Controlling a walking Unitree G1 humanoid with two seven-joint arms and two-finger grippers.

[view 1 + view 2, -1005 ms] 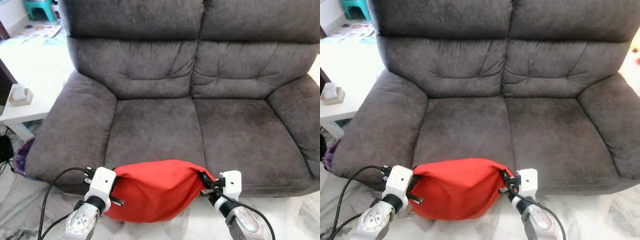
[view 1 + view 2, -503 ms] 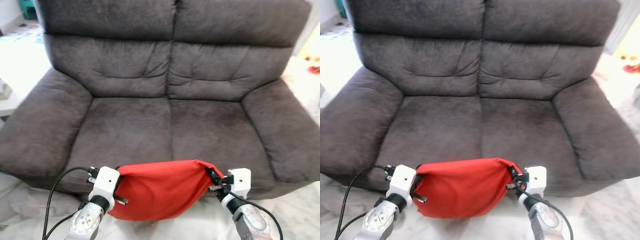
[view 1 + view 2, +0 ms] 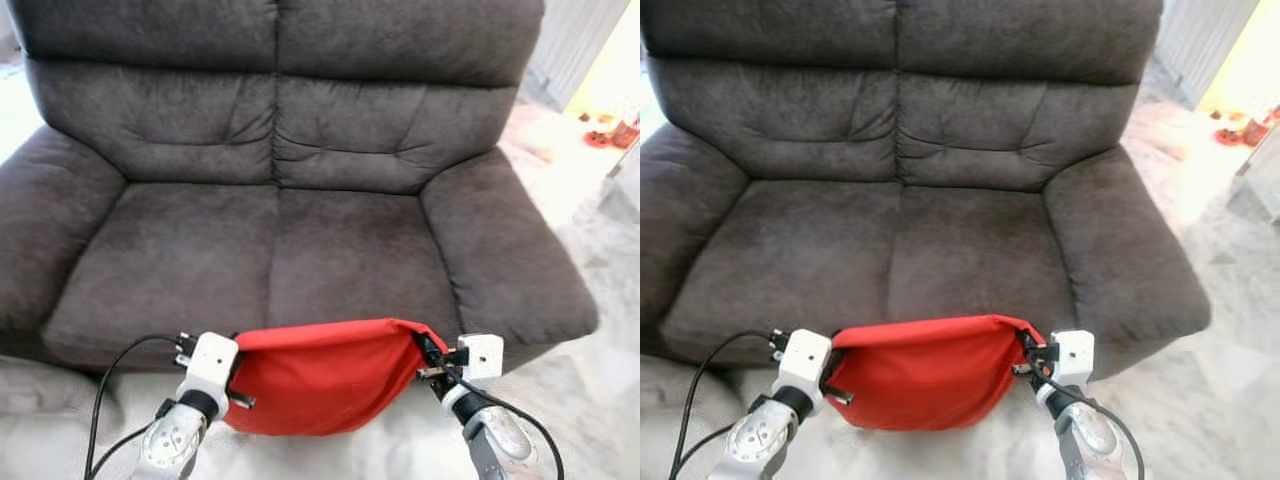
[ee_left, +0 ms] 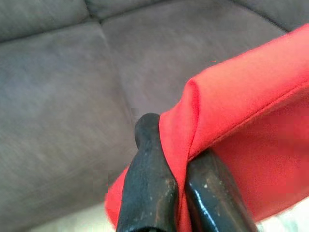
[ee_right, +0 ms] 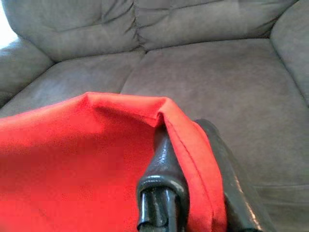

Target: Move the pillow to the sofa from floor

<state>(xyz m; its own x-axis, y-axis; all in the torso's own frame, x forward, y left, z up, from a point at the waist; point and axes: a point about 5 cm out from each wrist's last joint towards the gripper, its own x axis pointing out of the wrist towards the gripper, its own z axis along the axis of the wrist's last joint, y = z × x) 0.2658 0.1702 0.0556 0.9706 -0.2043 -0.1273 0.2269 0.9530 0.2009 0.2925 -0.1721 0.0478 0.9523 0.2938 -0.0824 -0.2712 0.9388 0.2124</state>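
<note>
The left gripper [image 4: 181,186] is clamped on one top corner of the red pillow [image 3: 325,385], and the right gripper [image 5: 193,193] is pinched on the other. The pillow is held hanging between them, just before the front edge of the grey sofa [image 3: 280,190], above the pale floor [image 3: 590,400].

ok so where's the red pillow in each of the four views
Left eye view: red pillow at bottom centre, hanging between the left gripper and right gripper, in front of the sofa.
Right eye view: bottom centre, same hang.
Left wrist view: a pillow corner pinched between the black fingers.
Right wrist view: a corner pinched likewise.
Shared landmark: the seam between the sofa's seat cushions.
</note>
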